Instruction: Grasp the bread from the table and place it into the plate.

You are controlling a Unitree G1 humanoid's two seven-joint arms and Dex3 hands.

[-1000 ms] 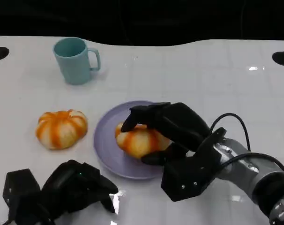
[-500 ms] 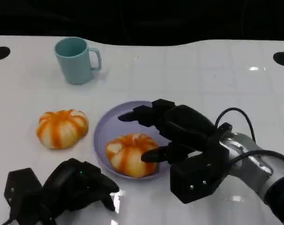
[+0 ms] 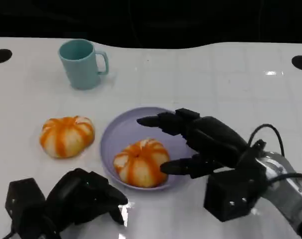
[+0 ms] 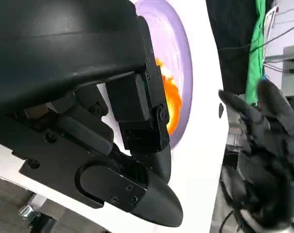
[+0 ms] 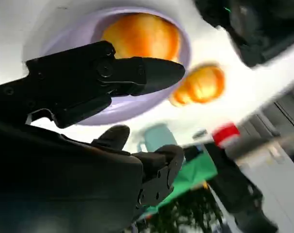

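An orange and white striped bread (image 3: 140,162) lies in the lilac plate (image 3: 122,130), toward its near side; the right wrist view has the bread (image 5: 143,37) in the plate (image 5: 74,36) too. My right hand (image 3: 203,142) hovers just right of the bread with its fingers spread, holding nothing. A second bread (image 3: 67,136) sits on the table left of the plate. My left hand (image 3: 76,196) rests near the table's front edge with fingers curled in, nothing in them. The left wrist view catches a sliver of bread (image 4: 172,104) on the plate (image 4: 178,58).
A teal mug (image 3: 82,63) stands at the back left, well away from the plate. Two dark round holes (image 3: 1,56) mark the table's far corners. The white tabletop right of the plate is bare.
My right hand let go of the bread, which now lies lower in the plate toward its near side. The hand opened and rose a little. The left hand stayed put.
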